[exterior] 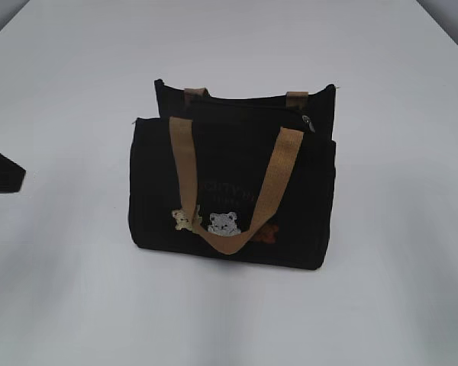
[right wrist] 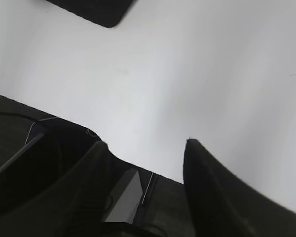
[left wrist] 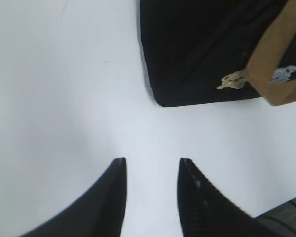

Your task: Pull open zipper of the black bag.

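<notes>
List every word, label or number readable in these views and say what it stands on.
Faint brown lettering on the front of the black bag, between the tan handle straps above the bear patches: too blurred to read.
Nothing else in any view carries text.

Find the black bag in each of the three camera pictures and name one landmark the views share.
Exterior view: black bag stands upright at centre, on the white table.
Left wrist view: its lower corner fills the upper right.
Right wrist view: only a dark rounded corner, probably the bag, at the top edge.
Shared landmark: the white table.
</notes>
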Robot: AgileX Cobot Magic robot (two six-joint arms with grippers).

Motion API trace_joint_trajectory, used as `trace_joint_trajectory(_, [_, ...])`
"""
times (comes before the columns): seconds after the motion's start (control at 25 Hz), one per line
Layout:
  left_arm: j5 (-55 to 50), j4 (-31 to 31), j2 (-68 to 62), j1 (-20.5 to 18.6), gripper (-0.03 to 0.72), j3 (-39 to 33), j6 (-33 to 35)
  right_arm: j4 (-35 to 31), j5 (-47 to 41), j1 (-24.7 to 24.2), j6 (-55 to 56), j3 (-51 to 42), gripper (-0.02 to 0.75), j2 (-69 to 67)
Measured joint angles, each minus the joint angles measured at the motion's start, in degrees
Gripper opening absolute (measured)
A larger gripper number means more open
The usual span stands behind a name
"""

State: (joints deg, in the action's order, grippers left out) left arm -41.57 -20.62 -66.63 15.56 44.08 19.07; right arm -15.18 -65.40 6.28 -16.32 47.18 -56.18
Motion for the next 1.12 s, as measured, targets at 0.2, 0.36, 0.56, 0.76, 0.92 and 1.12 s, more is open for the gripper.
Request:
trace_joint_trajectory(0.2, [-5.55, 3.58, 15.01, 0.00, 0.256, 0.00, -7.93, 1.38, 0.63, 0.00, 0.11, -6.51, 0.380, 19.81])
trace_joint_trajectory(0.36, [-12.12, 8.93, 28.15, 0.00, 0.254, 0.00, -13.03, 1.88, 0.75, 0.00, 0.11, -11.18, 0.380, 30.61])
trace_joint_trajectory(0.56, [-16.22, 14.03, 41.81, 0.00, 0.244, -3.14, -14.64, 5.49, 0.92, 0.00, 2.46, -15.95, 0.380, 41.57])
trace_joint_trajectory(0.76, [-17.28, 16.00, 53.81, 0.00, 0.244, -11.76, -14.78, 6.77, 1.45, 0.00, 3.50, -19.11, 0.380, 48.40])
trace_joint_trajectory(0.92, [-18.74, 17.30, 61.35, 0.00, 0.241, -13.63, -14.73, 6.81, 2.01, 0.00, 3.56, -19.19, 0.378, 51.93])
trace_joint_trajectory(1.12, [-19.26, 17.34, 67.09, 0.00, 0.239, -13.82, -14.25, 6.79, 2.11, 0.00, 3.61, -19.25, 0.358, 56.38])
